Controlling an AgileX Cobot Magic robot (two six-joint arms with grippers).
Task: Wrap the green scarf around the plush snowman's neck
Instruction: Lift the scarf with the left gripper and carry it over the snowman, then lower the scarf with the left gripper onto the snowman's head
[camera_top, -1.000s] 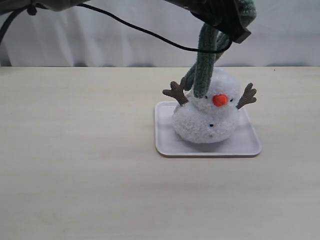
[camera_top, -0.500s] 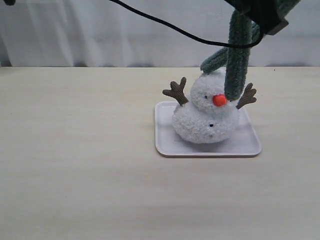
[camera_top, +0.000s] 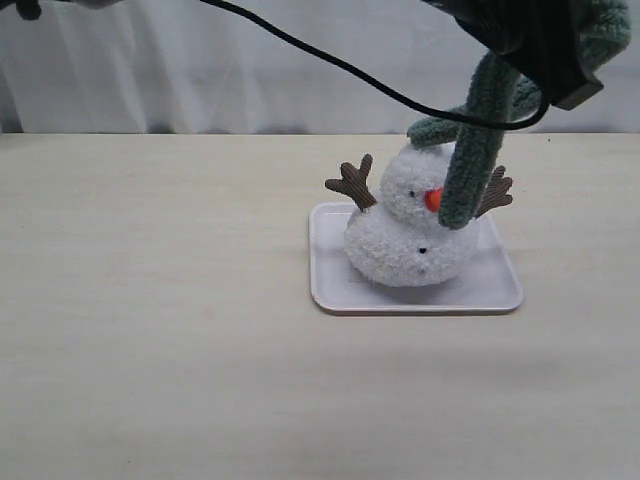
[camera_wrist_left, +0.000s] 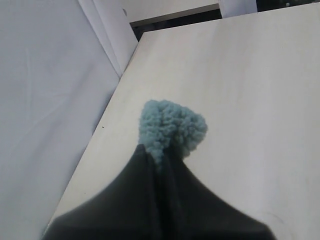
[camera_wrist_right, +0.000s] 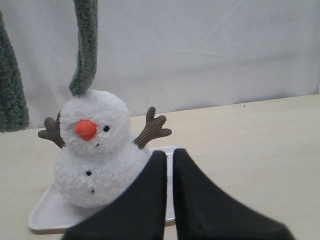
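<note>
The plush snowman (camera_top: 405, 240) sits on a white tray (camera_top: 495, 292) on the table. My left gripper (camera_top: 545, 50) hangs high above the snowman's right side, shut on the green scarf (camera_top: 468, 165). One strand hangs down in front of the face, partly covering the orange nose; the other end curls behind the top of the head. The neck (camera_top: 392, 215) is bare. In the left wrist view, the gripper (camera_wrist_left: 157, 154) pinches a scarf tuft (camera_wrist_left: 172, 127). My right gripper (camera_wrist_right: 169, 154) is shut and empty, low in front of the snowman (camera_wrist_right: 97, 150), with the scarf (camera_wrist_right: 85, 50) dangling above the head.
A black cable (camera_top: 330, 70) runs from the top left across to the left gripper. A white curtain (camera_top: 200, 80) closes off the back of the table. The table's edge (camera_wrist_left: 107, 115) shows in the left wrist view.
My left gripper has carried the scarf to the right. The hanging strand has swung from the left of the snowman's head, across its face, to the right side.
</note>
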